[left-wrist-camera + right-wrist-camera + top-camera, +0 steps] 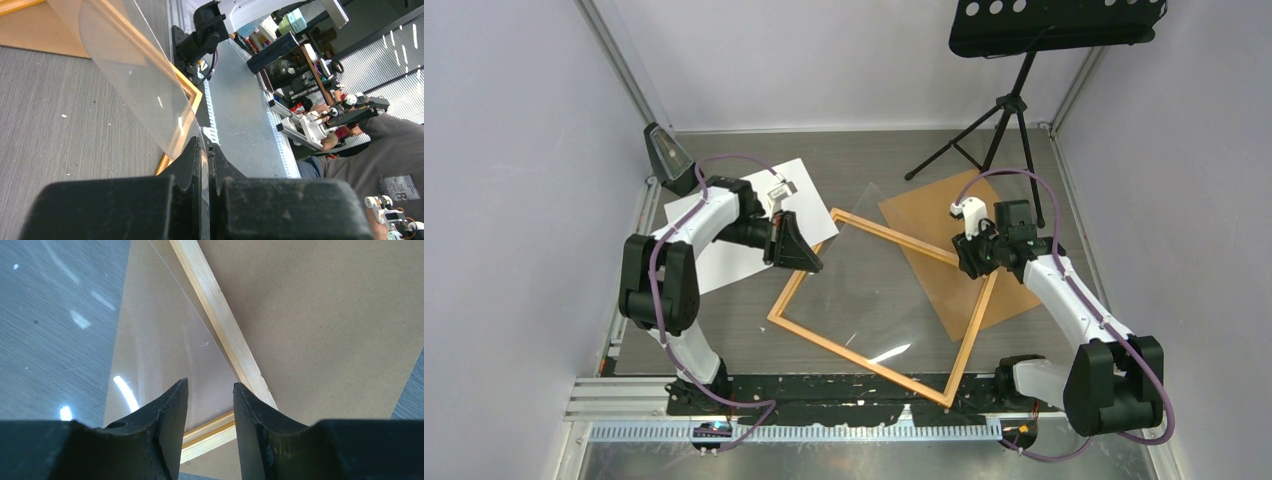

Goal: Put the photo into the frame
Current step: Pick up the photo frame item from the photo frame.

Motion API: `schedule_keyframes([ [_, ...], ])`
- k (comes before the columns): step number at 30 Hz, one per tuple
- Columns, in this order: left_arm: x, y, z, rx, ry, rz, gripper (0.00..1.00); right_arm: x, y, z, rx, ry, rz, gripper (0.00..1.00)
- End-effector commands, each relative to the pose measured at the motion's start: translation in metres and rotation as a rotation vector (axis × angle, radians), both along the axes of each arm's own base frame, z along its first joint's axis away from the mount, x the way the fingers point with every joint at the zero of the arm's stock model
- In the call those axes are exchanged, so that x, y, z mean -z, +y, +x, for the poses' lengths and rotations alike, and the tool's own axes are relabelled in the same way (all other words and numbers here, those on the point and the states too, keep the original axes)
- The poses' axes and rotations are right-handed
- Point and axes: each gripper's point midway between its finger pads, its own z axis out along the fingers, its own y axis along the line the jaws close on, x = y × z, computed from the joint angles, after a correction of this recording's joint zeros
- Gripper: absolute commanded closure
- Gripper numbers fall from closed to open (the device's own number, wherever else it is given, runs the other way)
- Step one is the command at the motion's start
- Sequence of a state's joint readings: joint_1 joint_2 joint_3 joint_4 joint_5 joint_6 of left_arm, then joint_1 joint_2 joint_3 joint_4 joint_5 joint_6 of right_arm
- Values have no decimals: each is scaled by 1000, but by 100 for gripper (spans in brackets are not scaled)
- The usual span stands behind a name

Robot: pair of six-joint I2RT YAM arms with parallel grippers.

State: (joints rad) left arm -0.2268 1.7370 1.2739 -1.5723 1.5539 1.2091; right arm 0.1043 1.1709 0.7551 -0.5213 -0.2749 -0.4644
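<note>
Left gripper pressed tight on one corner of the clear sheet. That corner raised off the table, sheet bowing down toward the frame at centre of the top view.

Right gripper spread, nothing pinched, hovering over the sheet's opposite corner by the frame's right corner, right of centre.

Photo white side up at upper left of the top view, partly under the left arm, beside the frame and outside its opening. Backing board under the frame's upper-right side.

Step in hand, by the look: seating the clear sheet in the frame ahead of the photo. To do it well:
- Lower the left corner slowly, sheet edges parallel to the frame's inner edges.
- Use the right fingers as a stop or light press on the far corner, against sliding up onto the wood.
- Release only with all corners inside the rim. Cannot tell from the right wrist view: far corner inside, or riding on the rail.
- Expect flex and spring-back on letting go.
- Frame skewed and partly on the board, likely to shift, so no sideways push.
</note>
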Motion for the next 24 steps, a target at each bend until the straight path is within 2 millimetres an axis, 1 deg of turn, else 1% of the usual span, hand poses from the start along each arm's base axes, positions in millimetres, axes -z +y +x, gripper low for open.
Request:
schedule_keyframes([
  [1, -24, -2, -11, -17, 85, -29, 100, -15, -2, 10, 16, -71, 6, 55],
  [15, -35, -1, -24, -6, 41, -38, 100, -12, -6, 11, 26, -65, 1, 56],
  [24, -33, -3, -18, -10, 50, -44, 100, -12, -8, 10, 34, -66, -4, 56],
])
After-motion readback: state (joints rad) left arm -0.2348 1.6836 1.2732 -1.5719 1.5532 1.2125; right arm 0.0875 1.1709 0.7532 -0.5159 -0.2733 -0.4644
